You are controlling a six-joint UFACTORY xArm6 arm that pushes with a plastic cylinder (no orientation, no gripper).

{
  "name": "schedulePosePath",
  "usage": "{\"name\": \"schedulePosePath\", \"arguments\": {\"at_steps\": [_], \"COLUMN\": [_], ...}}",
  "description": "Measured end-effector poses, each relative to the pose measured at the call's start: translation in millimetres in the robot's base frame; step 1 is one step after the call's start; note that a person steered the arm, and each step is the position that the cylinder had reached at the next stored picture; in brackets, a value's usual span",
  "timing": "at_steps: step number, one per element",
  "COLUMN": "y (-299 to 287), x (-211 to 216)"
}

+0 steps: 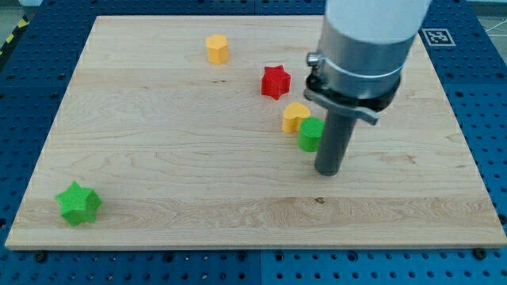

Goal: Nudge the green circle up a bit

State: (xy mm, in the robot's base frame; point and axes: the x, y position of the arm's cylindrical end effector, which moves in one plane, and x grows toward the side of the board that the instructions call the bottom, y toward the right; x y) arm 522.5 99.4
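Note:
The green circle is a short green cylinder right of the board's middle. It touches a yellow heart-like block at its upper left. My tip is on the board just to the lower right of the green circle, close to it or touching it. The rod and the arm's body partly hide the circle's right side.
A red star lies above the yellow block. A yellow hexagon sits near the view's top. A green star lies at the bottom left corner of the wooden board. Blue perforated table surrounds the board.

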Motion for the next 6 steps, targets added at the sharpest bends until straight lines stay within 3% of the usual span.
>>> {"name": "schedulePosePath", "arguments": {"at_steps": [1,3,4,6], "y": [18.2,18.1,10.8,-3.5], "x": [-9.6,-69.8,-70.8,-20.9]}}
